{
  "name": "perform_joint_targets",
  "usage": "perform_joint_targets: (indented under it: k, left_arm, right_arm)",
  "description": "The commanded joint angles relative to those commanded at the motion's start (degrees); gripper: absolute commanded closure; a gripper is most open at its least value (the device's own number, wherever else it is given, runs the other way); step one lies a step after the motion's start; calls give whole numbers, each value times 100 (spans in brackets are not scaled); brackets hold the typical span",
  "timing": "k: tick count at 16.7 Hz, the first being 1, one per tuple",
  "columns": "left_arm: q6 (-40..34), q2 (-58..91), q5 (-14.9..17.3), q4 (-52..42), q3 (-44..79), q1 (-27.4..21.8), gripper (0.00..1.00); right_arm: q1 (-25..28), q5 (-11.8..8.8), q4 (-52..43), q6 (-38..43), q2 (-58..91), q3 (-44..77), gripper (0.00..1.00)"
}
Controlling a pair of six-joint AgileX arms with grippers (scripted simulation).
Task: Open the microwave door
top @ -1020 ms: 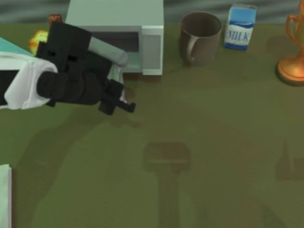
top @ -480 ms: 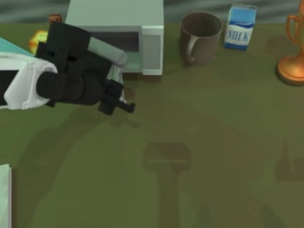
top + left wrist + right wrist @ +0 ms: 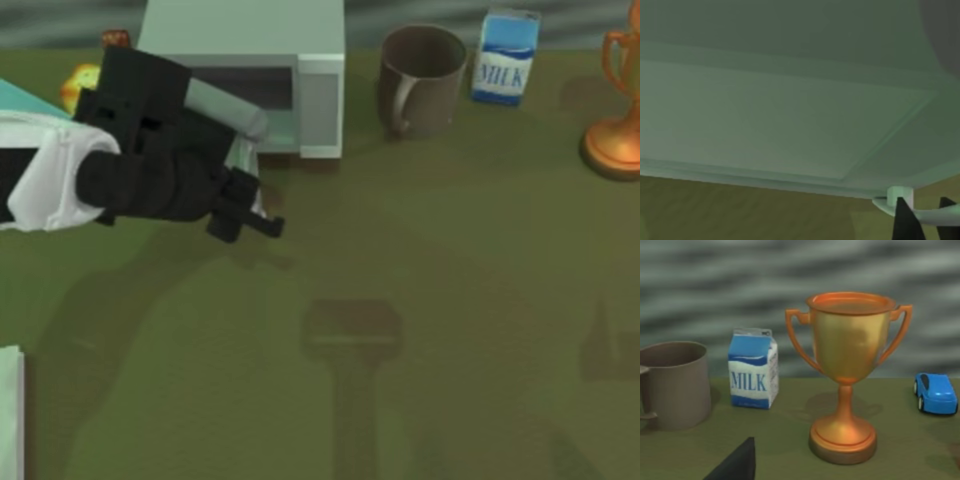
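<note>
Currently: left gripper at the swung-out door, right arm off to the side

At the far left of the top view, my left arm reaches in over the table, and the left gripper (image 3: 258, 218) sits just in front of the microwave (image 3: 243, 40), which stands at the back edge, left of centre. The microwave door (image 3: 243, 160) is swung out toward the front; only a pale sliver of it shows beside the black wrist, and the cavity behind is exposed. In the left wrist view the door panel (image 3: 785, 120) fills most of the frame, with the handle strip (image 3: 920, 212) lying between two dark fingertips (image 3: 905, 222). Fingers clamped on the door at its handle strip, as far as the wrist view shows; contact on the second finger is partly cut off by the frame edge.

Surface: flat olive-green table (image 3: 420, 300). Backdrop in the right wrist view is a blurred grey wall.

Right of the microwave, along the back edge: brown mug (image 3: 420, 80), then milk carton (image 3: 505, 57), then orange trophy (image 3: 618, 100) at the right edge. A blue toy car (image 3: 935, 393) shows beside the trophy in the right wrist view.

Front and centre of the table is open, bearing only shadows. Right gripper (image 3: 735, 465): only a dark tip shows; finger state cannot be told.
</note>
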Motion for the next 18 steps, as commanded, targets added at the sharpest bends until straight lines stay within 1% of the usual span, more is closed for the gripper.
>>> perform_joint_targets:
  k: [7,9,16,18]
  left_arm:
    - [0,0,0,0,0,0,100]
    - [-17,1,53,-8,-4,-35,100]
    - [387,-102,317,-73,-104,172,100]
    - [418,-108,338,-80,-113,187,100]
  right_arm:
    - [0,0,0,0,0,0,0]
    - [0,0,0,0,0,0,0]
    - [0,0,0,0,0,0,0]
    - [0,0,0,0,0,0,0]
